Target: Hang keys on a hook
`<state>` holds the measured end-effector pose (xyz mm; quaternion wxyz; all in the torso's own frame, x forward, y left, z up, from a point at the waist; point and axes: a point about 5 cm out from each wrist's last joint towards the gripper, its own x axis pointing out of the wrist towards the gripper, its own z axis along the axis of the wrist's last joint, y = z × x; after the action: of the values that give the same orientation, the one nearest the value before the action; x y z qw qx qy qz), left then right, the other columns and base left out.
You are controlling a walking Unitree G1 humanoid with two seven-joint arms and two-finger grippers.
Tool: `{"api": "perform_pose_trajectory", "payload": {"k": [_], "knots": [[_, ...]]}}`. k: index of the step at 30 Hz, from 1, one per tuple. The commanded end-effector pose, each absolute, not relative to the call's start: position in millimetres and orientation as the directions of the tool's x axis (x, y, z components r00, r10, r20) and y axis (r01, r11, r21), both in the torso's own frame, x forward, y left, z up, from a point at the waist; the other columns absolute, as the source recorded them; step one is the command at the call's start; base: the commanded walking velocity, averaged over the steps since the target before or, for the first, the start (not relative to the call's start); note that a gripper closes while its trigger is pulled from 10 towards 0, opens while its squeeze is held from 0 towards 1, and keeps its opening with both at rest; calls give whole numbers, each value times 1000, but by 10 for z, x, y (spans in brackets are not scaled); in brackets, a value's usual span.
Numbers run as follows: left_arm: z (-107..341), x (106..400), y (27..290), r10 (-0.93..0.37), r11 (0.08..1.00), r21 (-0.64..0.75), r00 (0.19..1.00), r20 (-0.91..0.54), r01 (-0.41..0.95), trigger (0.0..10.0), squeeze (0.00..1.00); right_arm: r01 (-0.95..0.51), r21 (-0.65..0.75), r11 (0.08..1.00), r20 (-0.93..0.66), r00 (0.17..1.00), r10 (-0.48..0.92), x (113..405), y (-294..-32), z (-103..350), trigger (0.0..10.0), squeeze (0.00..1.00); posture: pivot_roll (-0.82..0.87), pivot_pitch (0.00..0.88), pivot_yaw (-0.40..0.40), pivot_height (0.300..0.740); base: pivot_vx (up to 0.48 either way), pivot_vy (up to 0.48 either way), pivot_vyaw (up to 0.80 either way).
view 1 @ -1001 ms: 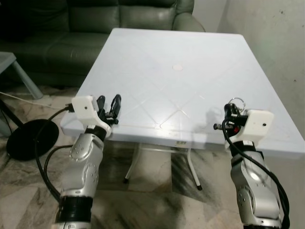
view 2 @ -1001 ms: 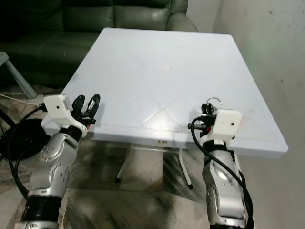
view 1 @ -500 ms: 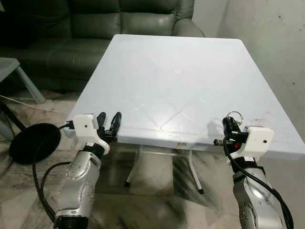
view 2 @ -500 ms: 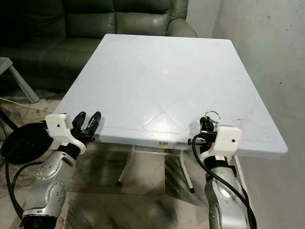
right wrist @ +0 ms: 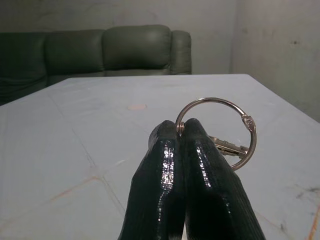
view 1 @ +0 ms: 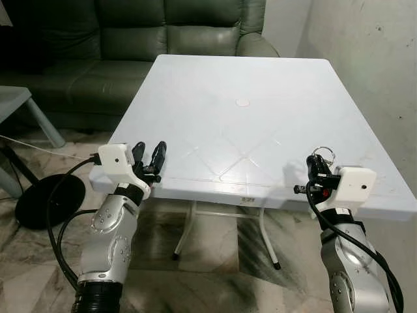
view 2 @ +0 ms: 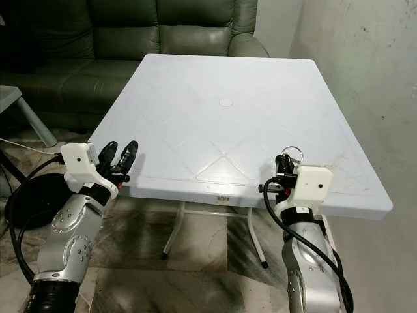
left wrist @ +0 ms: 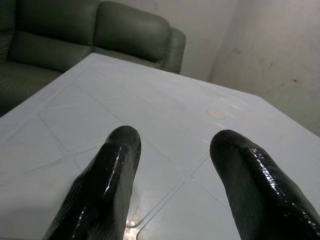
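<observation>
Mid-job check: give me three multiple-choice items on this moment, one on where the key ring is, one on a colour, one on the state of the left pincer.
1. Where is the key ring?
A. Lying on the table's middle
B. Pinched in the right pincer
C. On the sofa seat

2. What colour is the sofa behind the table?
A. Dark green
B. Red
C. White

3. How do the fingers of the left pincer stand?
A. Shut on the key ring
B. Shut on nothing
C. Apart, holding nothing

Answers:
1. B: the right wrist view shows the ring rising from between the two closed black fingers, with a key hanging on it.
2. A: both head views show dark green cushions past the white table's far edge.
3. C: the left wrist view shows a clear gap between the fingers, with only the table top beyond.
</observation>
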<state>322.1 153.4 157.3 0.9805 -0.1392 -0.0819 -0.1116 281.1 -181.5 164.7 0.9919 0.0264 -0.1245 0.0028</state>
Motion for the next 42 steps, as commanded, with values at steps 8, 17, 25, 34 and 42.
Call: {"api": "perform_pose_trajectory", "payload": {"k": [8,17,25,34,42], "knots": [[1559,3245,1555,-185,937,-268,969,166,225,10000,0,-36,48,998,217,976,25,2866,-1756,1637,10000,0,36,50,6,740,0,0,-119],[1531,3253,1567,-167,940,-275,976,142,201,10000,0,-38,56,998,194,981,26,2855,-1755,1605,10000,0,35,46,4,740,0,83,-739],[1546,3259,1541,-168,932,-299,975,142,205,10000,0,-40,53,998,183,983,30,2845,-1753,1597,10000,0,30,45,3,740,0,0,-765],[1550,3264,1537,-173,929,-308,976,132,206,10000,0,-45,53,998,180,983,34,2841,-1741,1598,10000,0,32,48,3,740,0,308,-763],[1542,3272,1552,-154,935,-303,981,118,183,10000,0,-45,54,998,175,984,35,2843,-1738,1597,10000,0,33,54,2,740,0,45,-763]]}}
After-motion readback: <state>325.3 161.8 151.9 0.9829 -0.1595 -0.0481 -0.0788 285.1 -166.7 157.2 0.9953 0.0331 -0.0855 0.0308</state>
